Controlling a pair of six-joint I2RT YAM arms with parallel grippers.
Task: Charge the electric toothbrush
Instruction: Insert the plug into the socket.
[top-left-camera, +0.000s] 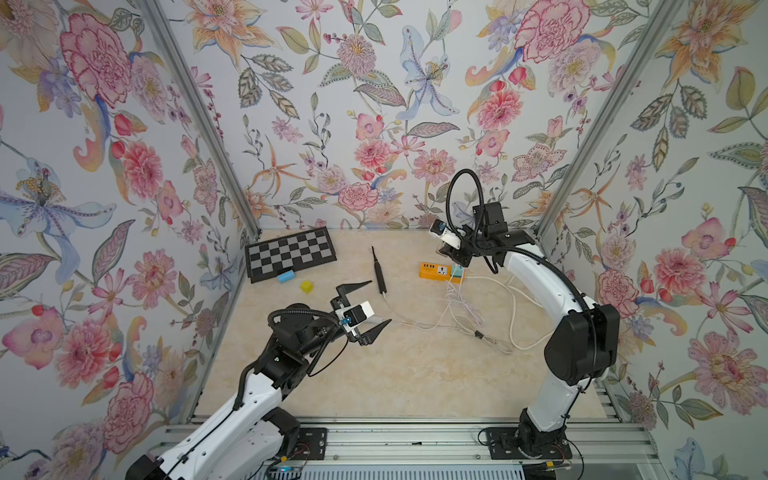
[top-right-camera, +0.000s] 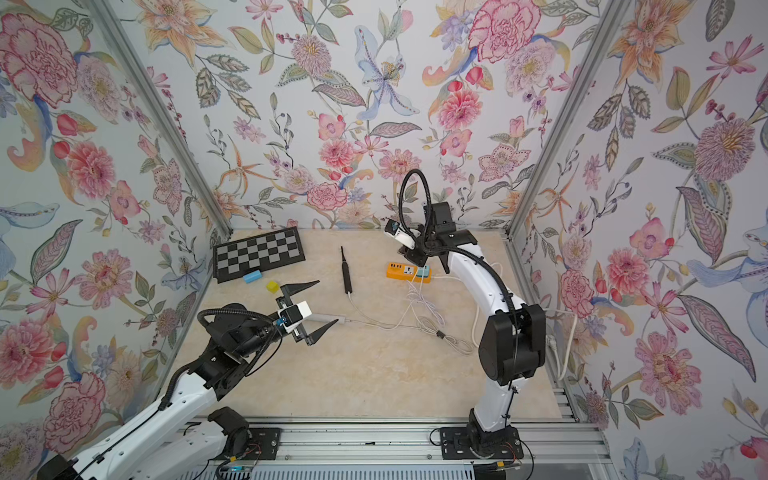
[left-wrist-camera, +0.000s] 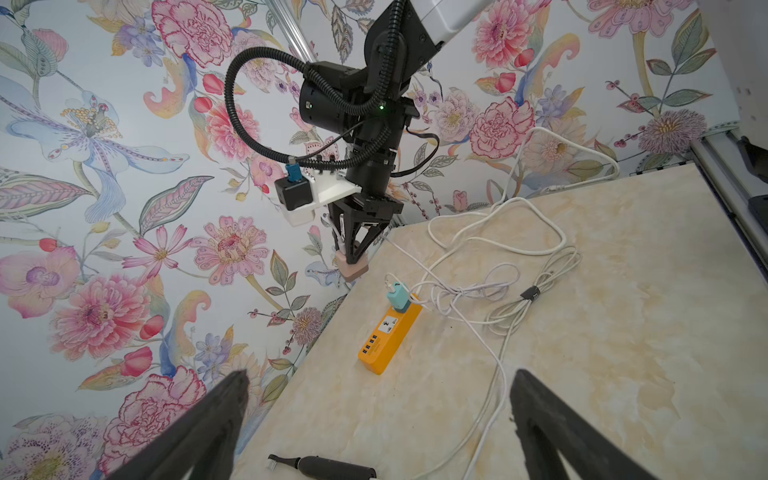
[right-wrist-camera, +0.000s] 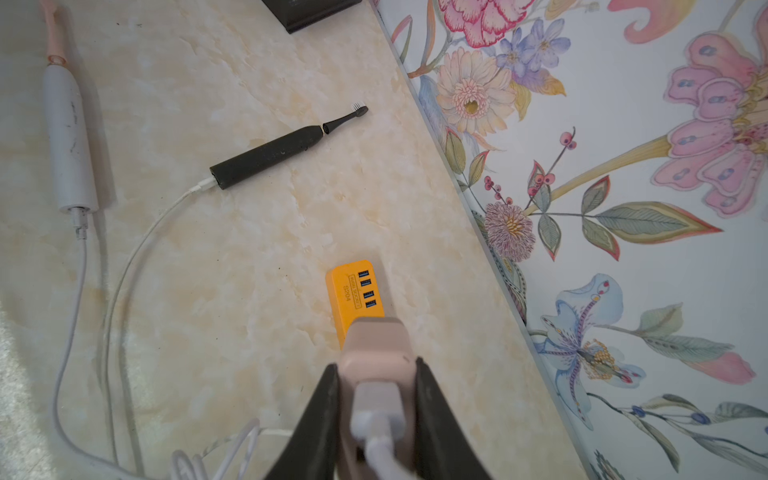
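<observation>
pinkish plug adapter (right-wrist-camera: 374, 336) clamped in the right gripper (right-wrist-camera: 376, 365), hanging well above the orange power strip (right-wrist-camera: 353, 295).
black electric toothbrush (top-left-camera: 380, 276) lies flat mid-table, head toward the back wall, white cable (right-wrist-camera: 201, 185) in its base, seemingly leading to that adapter. strip's free socket sits well below the adapter, long axis along the back wall, right arm nearer; left gripper (top-left-camera: 381, 301) spread wide, empty.

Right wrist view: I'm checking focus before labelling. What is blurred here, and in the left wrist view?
Right wrist view: the right gripper and pink adapter near the lens are soft; black toothbrush and orange power strip sharp. Left wrist view: left gripper blurred, table crisp.
</observation>
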